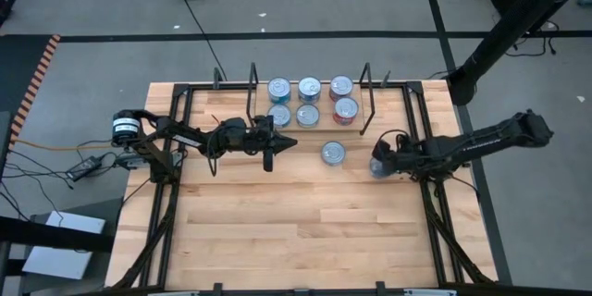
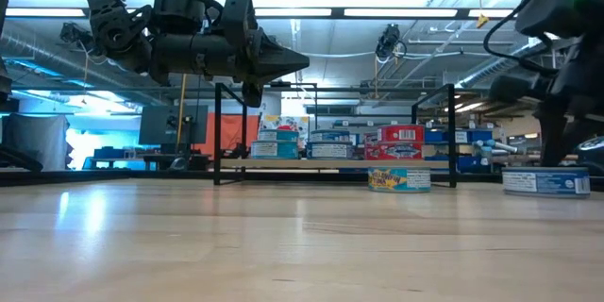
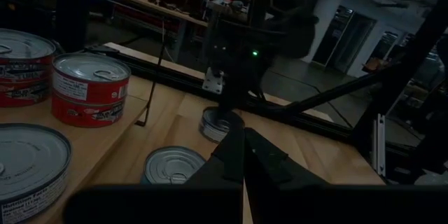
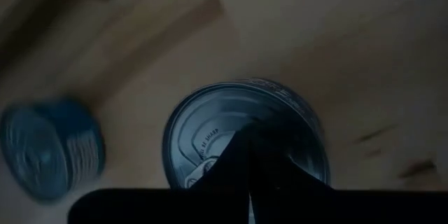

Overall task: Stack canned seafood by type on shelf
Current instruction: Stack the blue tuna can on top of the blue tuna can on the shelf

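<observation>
**Six piles of tins on the shelf, two loose on the tabletop, both grippers pressed together**

The wooden tabletop [image 1: 277, 231] carries a black frame along its sides. At its far edge sits the shelf [image 1: 319, 128], a light board section between two black wire uprights [image 1: 367, 88]. On it stand six piles of the canned seafood [image 1: 308, 89] in two rows of three: blue-labelled ones to the left and middle, red-labelled ones [image 1: 344, 108] at the right.

The left arm reaches in from the left, and the left gripper [image 1: 287, 141] hangs above the tabletop just near of the shelf's left end, its fingers together and holding nothing. The right arm comes in from the right; the right gripper [image 1: 375, 166] is low over a blue tin [image 4: 245, 136] at the right of the tabletop, fingers together above its lid.

Another loose tin [image 1: 333, 154] lies just left of that one, near of the shelf and apart from it.
</observation>
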You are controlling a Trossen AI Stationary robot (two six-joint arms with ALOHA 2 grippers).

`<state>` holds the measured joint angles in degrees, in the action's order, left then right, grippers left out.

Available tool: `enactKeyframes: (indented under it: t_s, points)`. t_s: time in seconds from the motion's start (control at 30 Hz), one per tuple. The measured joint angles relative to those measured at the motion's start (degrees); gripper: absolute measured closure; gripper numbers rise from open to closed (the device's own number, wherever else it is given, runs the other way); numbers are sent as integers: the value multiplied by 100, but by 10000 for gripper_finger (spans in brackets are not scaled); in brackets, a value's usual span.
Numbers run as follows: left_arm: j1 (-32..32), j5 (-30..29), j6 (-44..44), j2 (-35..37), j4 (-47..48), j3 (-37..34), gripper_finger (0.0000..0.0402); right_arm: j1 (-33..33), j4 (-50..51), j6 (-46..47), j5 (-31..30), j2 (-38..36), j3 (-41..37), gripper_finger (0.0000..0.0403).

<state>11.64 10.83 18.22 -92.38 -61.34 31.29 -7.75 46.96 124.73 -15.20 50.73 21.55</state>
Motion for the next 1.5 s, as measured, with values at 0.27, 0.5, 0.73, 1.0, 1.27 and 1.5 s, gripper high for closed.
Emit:
enactKeyframes:
  t_s: [0.27, 0.5, 0.73, 1.0, 1.27, 1.5]
  points:
    - [0, -2, 0, 0, 0, 0, 398, -686, -955, -348, -130, 71, -38, 401]
    - [0, -2, 0, 0, 3, 0, 398, -936, -2046, -623, -232, 653, -35, 402]
    - [-2, -2, 1, 0, 26, 0, 398, -979, -3698, -1219, -295, 1568, -18, 402]
    - [-1, 111, 2, -2, 334, -2, 398, -979, -3839, -3614, -313, 2001, 832, 403]
    - [-2, 350, 166, -2, 435, -2, 398, -940, -2324, -6127, 566, 1943, 1848, 401]
    - [-2, 382, 192, -2, 666, -2, 398, -949, -314, -6845, 866, 1944, 2121, 398]
